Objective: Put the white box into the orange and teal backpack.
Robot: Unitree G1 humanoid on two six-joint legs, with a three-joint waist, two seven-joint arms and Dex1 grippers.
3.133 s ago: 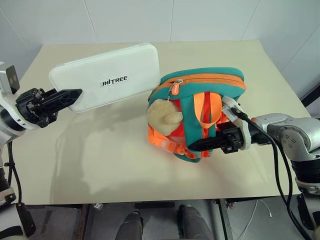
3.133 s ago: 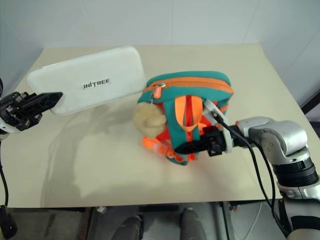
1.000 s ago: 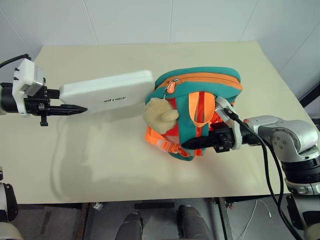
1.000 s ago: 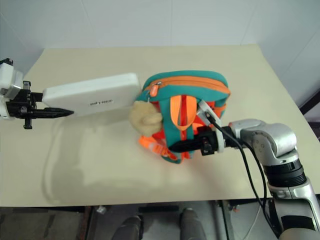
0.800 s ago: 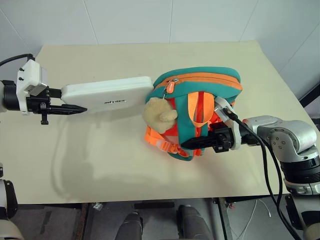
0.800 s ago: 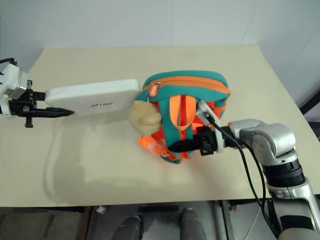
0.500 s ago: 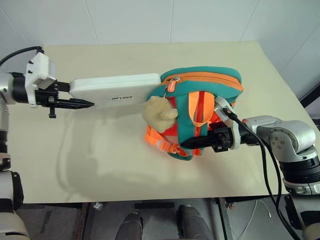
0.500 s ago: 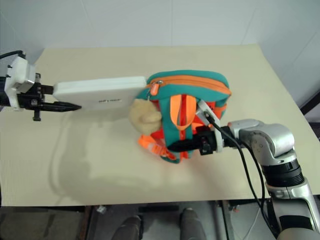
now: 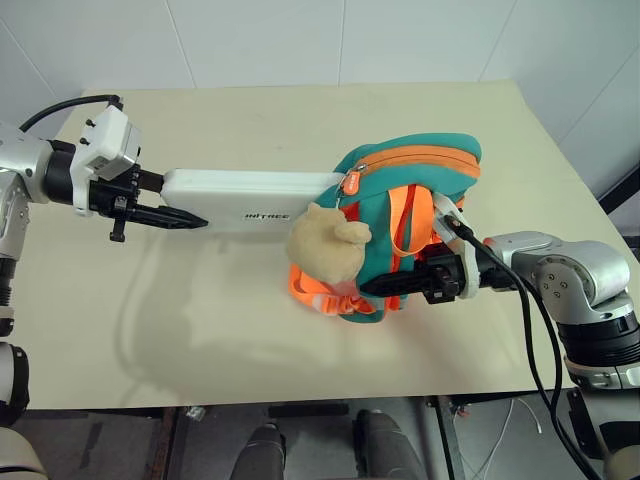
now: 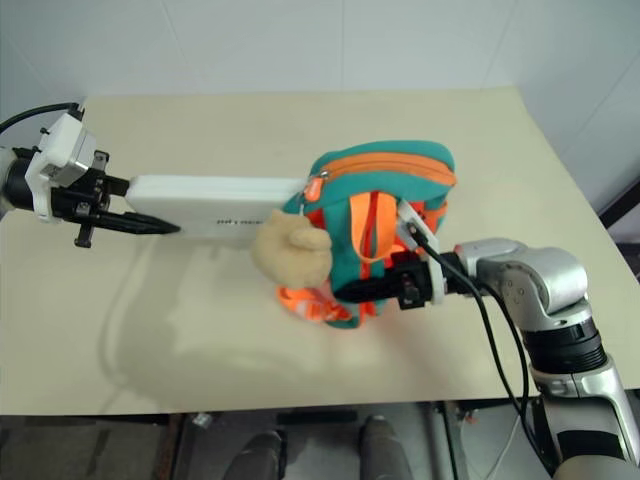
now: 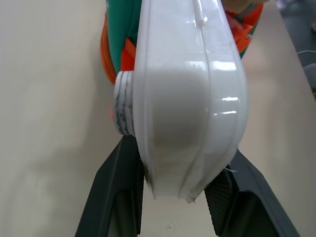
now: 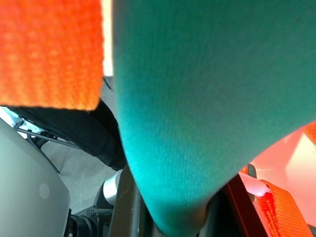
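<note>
Over at nine o'clock on the beige table (image 9: 250, 330), the left gripper (image 9: 172, 216) has its two black fingers clamped on the near end of the white box (image 9: 255, 200); the left wrist view shows it plainly, one finger (image 11: 116, 197) on each broad face of the case (image 11: 190, 98), jaws parted just as far as the case is thick; the box hangs edge-up above the tabletop, lying level, with its dark lettering facing the camera; it runs from the gripper at nine o'clock toward the centre, and its far end meets the backpack's upper corner beside the zip pull (image 9: 351, 183); whether that end has gone into the opening or merely presses against the fabric, I cannot tell.

At the centre stands the orange and teal backpack (image 9: 415, 170), upright and leaning a little toward three o'clock; the beige plush toy (image 9: 325, 240) dangles at its front, just below the box's far end; orange webbing loops (image 9: 408, 215) run down the front, and orange straps (image 9: 320, 290) spill onto the table at six o'clock of the bag.

At three o'clock the right gripper (image 9: 385, 286) reaches in level from the side, its black fingers pinched nearly together on the bag's lower front; the right wrist view shows a fold of teal fabric (image 12: 207, 108) caught between them, with orange webbing (image 12: 49, 49) alongside; a black cable (image 9: 530, 330) trails back along that arm.
</note>
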